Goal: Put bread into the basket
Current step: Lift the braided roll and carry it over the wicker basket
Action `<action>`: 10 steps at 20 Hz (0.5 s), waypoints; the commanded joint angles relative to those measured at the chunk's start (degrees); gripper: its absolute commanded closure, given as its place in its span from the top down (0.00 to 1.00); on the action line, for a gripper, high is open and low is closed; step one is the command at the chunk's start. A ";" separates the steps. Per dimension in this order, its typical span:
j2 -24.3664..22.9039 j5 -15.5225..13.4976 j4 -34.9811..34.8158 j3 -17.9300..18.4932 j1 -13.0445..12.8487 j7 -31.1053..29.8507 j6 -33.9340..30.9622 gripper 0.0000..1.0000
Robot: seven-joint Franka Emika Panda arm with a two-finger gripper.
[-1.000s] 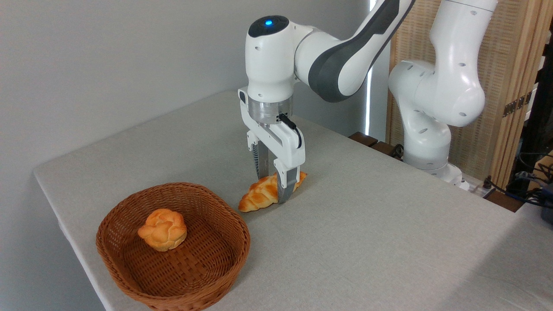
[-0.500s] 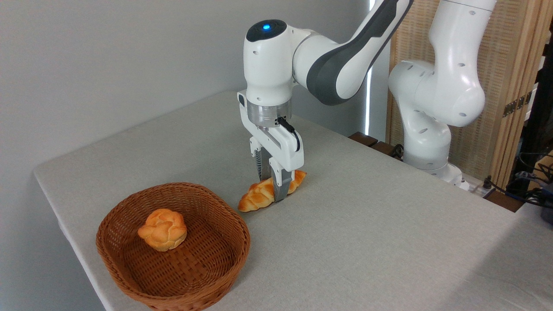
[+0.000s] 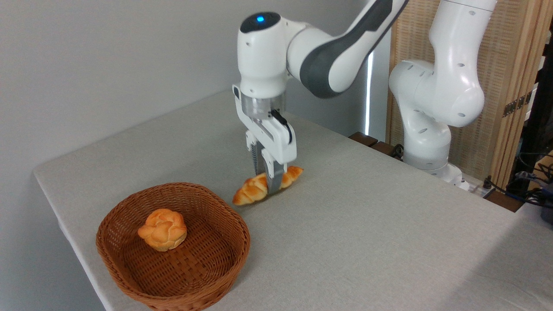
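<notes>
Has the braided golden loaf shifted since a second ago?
Yes. The braided golden loaf, gripped by the end effector, has moved left, judged against the round brown wicker basket.

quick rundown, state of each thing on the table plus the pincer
pincer: shut on the loaf, fingers pointing down
loaf: gripped near its middle, lying lengthwise, just lifted off the table, outside the basket
basket: upright on the table near the front left corner, holding one bun
bun: resting loose inside the basket
table: covered in a plain grey cloth
</notes>
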 commanded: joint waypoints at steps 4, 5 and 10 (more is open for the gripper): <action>0.86 -2.32 19.45 6.68 -0.52 1.10 -16.60 0.42; 0.86 -3.47 20.16 7.21 -0.52 1.28 -16.61 0.42; 7.08 -5.41 28.06 7.65 -0.87 1.10 -15.82 0.42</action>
